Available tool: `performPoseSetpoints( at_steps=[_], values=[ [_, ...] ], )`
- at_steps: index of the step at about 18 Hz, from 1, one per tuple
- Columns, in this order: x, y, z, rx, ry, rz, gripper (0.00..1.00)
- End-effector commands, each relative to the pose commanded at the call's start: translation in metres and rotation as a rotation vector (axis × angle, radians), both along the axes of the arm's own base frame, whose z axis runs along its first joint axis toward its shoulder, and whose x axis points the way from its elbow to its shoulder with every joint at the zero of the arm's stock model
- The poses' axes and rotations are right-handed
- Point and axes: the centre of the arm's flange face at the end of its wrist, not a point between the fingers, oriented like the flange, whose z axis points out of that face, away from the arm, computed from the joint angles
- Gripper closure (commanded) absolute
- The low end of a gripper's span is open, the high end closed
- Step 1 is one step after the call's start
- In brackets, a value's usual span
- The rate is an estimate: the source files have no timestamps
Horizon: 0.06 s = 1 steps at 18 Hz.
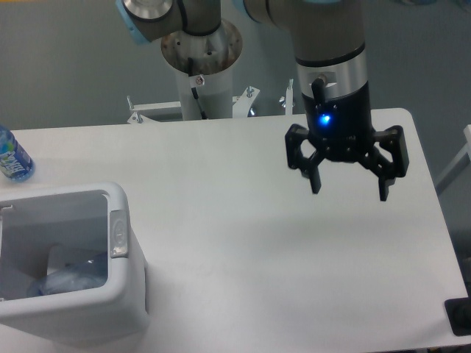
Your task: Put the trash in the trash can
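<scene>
At the table's (243, 243) front left corner stands the trash can (118, 309), with the clear bottle (70, 279) lying inside it. Farther back, over the right side, the gripper (349, 193) hangs spread wide, holding nothing. A blue-tinted bottle (11, 157) sits at the left edge.
</scene>
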Motion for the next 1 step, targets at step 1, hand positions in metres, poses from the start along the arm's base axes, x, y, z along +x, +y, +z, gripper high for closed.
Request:
performPoseSetpoints(
  at_steps=[1],
  values=[
    [0.0006,-0.0002,0.001,0.002,0.0,-0.001,0.0]
  ],
)
